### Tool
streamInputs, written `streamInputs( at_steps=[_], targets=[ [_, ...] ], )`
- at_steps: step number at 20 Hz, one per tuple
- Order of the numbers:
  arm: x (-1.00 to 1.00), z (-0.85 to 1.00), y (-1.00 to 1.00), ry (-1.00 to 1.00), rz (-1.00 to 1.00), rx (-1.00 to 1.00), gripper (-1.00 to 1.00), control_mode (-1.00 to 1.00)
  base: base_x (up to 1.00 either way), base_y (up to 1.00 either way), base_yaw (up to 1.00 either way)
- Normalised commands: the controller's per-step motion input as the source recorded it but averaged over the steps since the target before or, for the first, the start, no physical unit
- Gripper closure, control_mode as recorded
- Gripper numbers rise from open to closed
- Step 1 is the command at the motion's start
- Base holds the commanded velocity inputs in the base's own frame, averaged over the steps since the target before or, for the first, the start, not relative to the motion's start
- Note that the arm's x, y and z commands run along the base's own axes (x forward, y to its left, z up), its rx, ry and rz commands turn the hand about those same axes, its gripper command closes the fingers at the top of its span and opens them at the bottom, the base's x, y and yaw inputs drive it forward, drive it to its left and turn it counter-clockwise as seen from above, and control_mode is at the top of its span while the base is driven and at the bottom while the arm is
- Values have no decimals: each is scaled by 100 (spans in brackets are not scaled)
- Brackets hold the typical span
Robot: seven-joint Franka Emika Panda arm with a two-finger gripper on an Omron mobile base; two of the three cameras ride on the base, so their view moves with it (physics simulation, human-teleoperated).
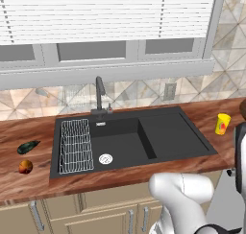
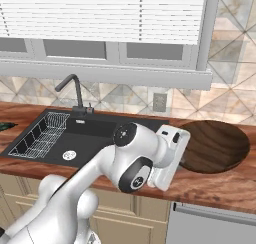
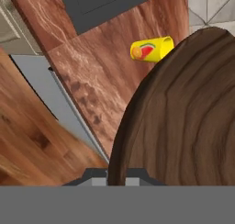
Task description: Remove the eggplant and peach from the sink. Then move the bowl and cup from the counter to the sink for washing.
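Observation:
My gripper [image 3: 117, 175] is shut on the near rim of the wide brown wood-grain bowl [image 3: 183, 122]. In the right base view the bowl [image 2: 215, 145] is over the counter to the right of the black sink [image 2: 100, 133], and my hand covers its left rim. The yellow cup [image 1: 222, 124] with a red mark stands on the counter just right of the sink [image 1: 168, 132], beyond the bowl in the hand view [image 3: 151, 48]. Left of the sink, the dark eggplant [image 1: 28, 146] and the orange-red peach [image 1: 25, 167] lie on the counter.
A wire rack [image 1: 76, 144] sits in the left of the basin, beside the silver drain [image 1: 105, 158]. The dark faucet [image 1: 99, 91] rises at the back rim. The wooden counter's front edge [image 1: 120, 178] runs above beige cabinet doors.

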Motion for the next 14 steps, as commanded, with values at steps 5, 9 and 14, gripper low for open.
streamInputs(
  at_steps=[5, 9, 14],
  targets=[
    [-15, 10, 21, 0, 7, 0, 100, -100, 0, 0, 0],
    [-17, 10, 21, 0, 8, 0, 100, -100, 0, 0, 0],
    [-15, 11, 21, 0, 10, 0, 100, -100, 0, 0, 0]
  ],
)
